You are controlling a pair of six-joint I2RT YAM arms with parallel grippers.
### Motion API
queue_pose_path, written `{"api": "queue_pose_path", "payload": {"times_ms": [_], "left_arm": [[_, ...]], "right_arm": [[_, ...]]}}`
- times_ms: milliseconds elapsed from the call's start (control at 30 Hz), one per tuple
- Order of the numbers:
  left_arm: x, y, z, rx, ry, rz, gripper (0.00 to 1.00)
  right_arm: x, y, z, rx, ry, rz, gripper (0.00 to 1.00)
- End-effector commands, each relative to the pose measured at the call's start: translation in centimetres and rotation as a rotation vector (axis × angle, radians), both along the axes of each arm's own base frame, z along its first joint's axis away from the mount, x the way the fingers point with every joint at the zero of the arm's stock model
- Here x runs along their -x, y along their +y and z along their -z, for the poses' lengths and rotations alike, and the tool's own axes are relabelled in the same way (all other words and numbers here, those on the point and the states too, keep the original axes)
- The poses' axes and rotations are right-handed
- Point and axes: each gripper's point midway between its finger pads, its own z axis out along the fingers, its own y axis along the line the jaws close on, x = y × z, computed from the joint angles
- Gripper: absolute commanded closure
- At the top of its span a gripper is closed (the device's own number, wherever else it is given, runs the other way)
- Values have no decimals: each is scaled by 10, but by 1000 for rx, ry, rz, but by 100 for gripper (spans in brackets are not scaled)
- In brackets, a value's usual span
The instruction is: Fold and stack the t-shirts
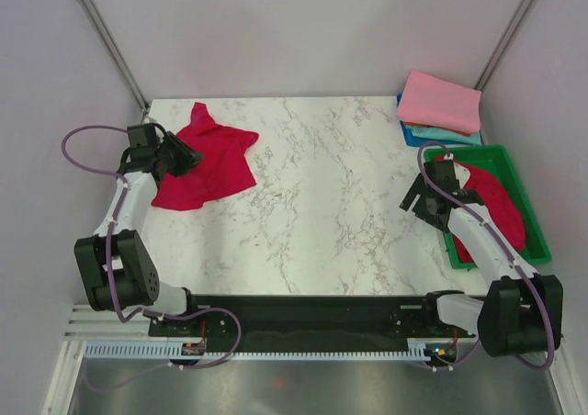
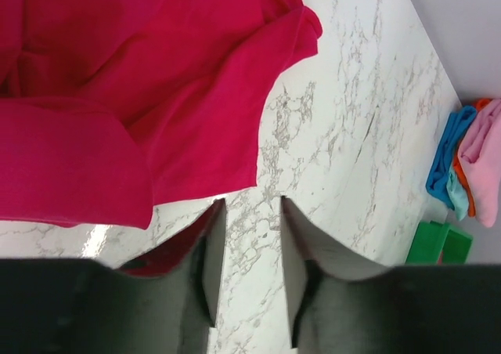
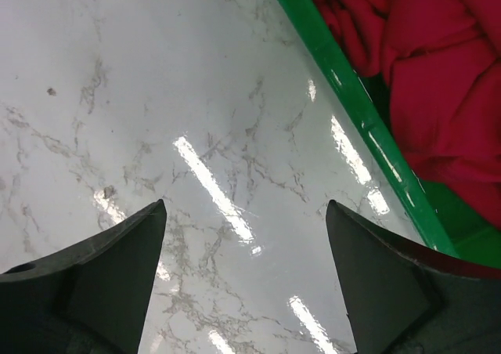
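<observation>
A crumpled crimson t-shirt (image 1: pixel 207 162) lies on the marble table at the far left; it fills the upper left of the left wrist view (image 2: pixel 133 95). My left gripper (image 1: pixel 184 158) hovers over the shirt's left part; in its wrist view (image 2: pixel 250 201) the jaws stand partly apart with only bare marble between them, just off the shirt's edge. More crimson t-shirts (image 1: pixel 496 204) lie bunched in the green tray (image 1: pixel 531 215), also in the right wrist view (image 3: pixel 438 72). My right gripper (image 1: pixel 418 199) is wide open and empty (image 3: pixel 244 205) over marble left of the tray. Folded pink, teal and blue t-shirts (image 1: pixel 441 107) are stacked at the far right.
The green tray's rim (image 3: pixel 344 88) runs close by the right gripper's right finger. The folded stack (image 2: pixel 470 158) and a corner of the tray (image 2: pixel 438 243) show far off in the left wrist view. Grey walls close in the table on three sides.
</observation>
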Motion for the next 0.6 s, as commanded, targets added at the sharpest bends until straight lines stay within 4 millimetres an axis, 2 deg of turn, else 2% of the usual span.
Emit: {"api": "queue_pose_path", "payload": {"times_ms": [0,33,67,100,133,167,200,267,300,333,367,433,467,500,533,567], "left_arm": [[-5,15,-6,-85,-25,-30,56],[-5,19,-2,-105,-10,-45,52],[-2,29,5,-139,23,-83,43],[-3,33,6,-153,34,-98,35],[-4,37,17,-160,73,-112,32],[-2,40,23,-167,99,-119,30],[-3,40,31,-163,120,-118,30],[-3,41,52,-148,185,-120,28],[-2,40,60,-143,206,-120,28],[-1,40,68,-139,227,-121,30],[1,40,84,-136,273,-123,32],[4,44,99,-145,325,-136,34],[6,45,109,-149,354,-139,43],[7,45,113,-147,369,-138,66],[9,44,115,-146,376,-134,98],[13,41,117,-137,385,-125,98]], "right_arm": [[-9,11,-28,-37,-56,-60,10],[-12,29,-37,-112,-86,-130,11],[-14,43,-44,-146,-115,-200,11],[-14,65,-50,-170,-142,-280,12],[-16,79,-59,-181,-181,-328,12],[-17,91,-66,-182,-196,-361,11],[-11,117,-68,-189,-194,-447,11],[-8,140,-62,-190,-173,-511,11],[-1,158,-59,-196,-165,-558,11],[-2,167,-52,-196,-153,-573,11],[1,174,-47,-194,-143,-591,11],[6,196,-39,-197,-131,-645,10],[7,201,-37,-197,-129,-654,10],[6,214,-34,-210,-137,-689,10],[7,223,-32,-229,-142,-713,9],[4,233,-32,-249,-152,-738,9]]}}
